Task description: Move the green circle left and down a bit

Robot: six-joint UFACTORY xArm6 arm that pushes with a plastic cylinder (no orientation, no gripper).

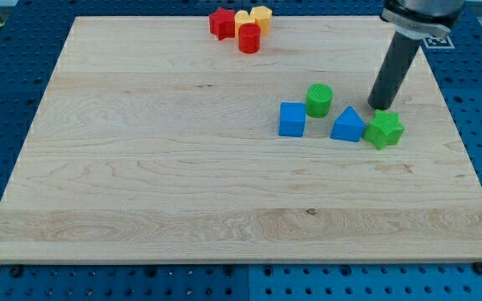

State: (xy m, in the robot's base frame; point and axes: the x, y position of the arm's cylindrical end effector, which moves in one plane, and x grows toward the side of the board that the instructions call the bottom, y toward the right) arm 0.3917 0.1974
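Resting on the wooden desk are eight blocks in two groups, none inside any container. Four sit packed together at the far edge: a red star, a red cylinder, a yellow block and a second yellow block between them, its shape hard to make out. Four more lie right of centre: the green circle, a blue cube just near-left of it, a blue triangle to its near right, and a green star touching that triangle. My tip, the bare rod end serving as tool with nothing to open and nothing held, stands just beyond the green star, right of the green circle and apart from it. Wide bare wood spreads left and near of the green circle, though the blue cube sits close on that diagonal.
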